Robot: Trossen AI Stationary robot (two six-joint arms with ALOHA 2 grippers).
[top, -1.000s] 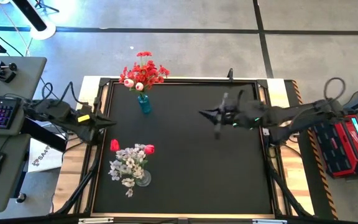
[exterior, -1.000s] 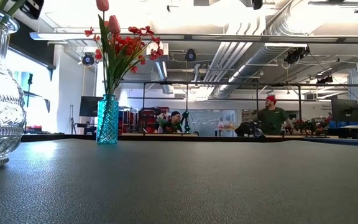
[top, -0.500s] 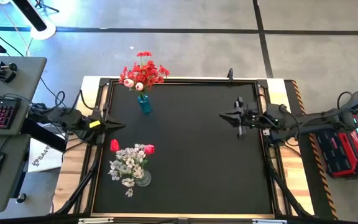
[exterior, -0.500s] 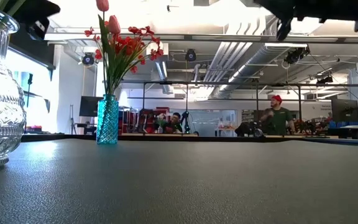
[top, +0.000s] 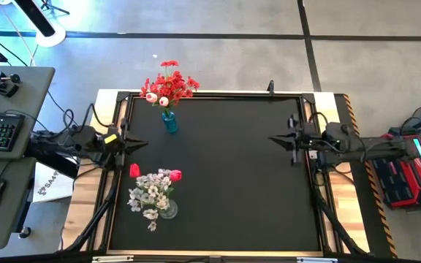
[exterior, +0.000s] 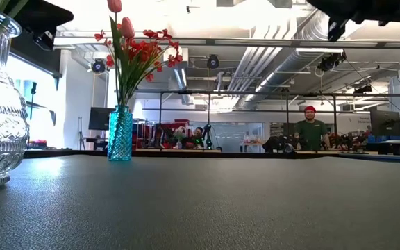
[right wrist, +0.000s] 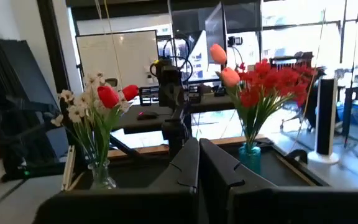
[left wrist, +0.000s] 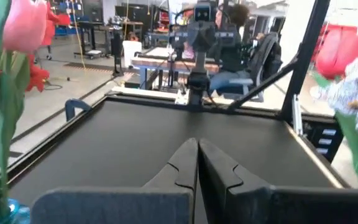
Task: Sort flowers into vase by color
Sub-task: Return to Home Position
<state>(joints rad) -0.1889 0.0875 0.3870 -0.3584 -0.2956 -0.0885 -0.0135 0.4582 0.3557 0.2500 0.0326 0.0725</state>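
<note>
Left hand (top: pixel 134 148) first: clenched tight on nothing (plain in its own wrist view), held raised at the left edge of the desk (top: pixel 232 197). Same for the right hand (top: pixel 280 139): clenched, empty, at the right edge, well apart from every flower.

Outward from the left hand, and near it: clear vase (top: pixel 168 210) with white sprays (top: pixel 147 196) and red tulip buds (top: pixel 134 170). Farther off, also on the left half and close to the desk's edge at the top of the high view: teal vase (top: pixel 169 122) with the red bunch (top: pixel 169 84) and pale pink buds (right wrist: pixel 230 76).

As for progress, probably almost finished. No loose stem anywhere on the desk, and every flower standing in a vase. Nothing left to pick up, so only the parking of both arms to complete. One doubt: red tulip buds together with white sprays in the clear vase, so not a pure sorting by colour, if judged strictly.

Counted: two hands, two vases. In the clear vase, two red tulip buds; white sprays too tangled to count. In the teal vase, two pale pink buds, seen from the right wrist view; small red blooms too many and too close together to count as separate stems. On the bare desk, zero flowers.
</note>
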